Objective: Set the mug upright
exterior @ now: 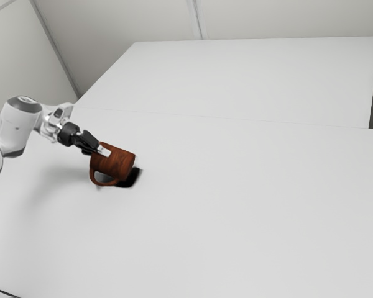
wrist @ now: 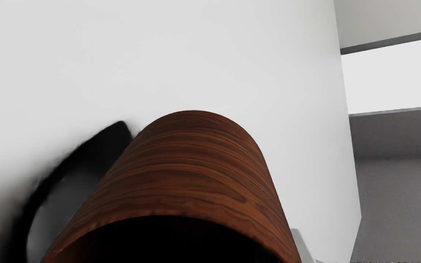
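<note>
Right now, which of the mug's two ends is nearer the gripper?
The open end: its dark inside is toward the gripper; the other end lies beyond the wood-grained body.

This looks like a plain, lab-like room, though its exact use cannot be told. A robot arm (exterior: 18, 127) reaches over a broad white surface (exterior: 236, 217), with pale walls (exterior: 137, 18) behind it; the wrist view adds a speckled grey floor (wrist: 397, 208) beyond the surface's edge.
</note>
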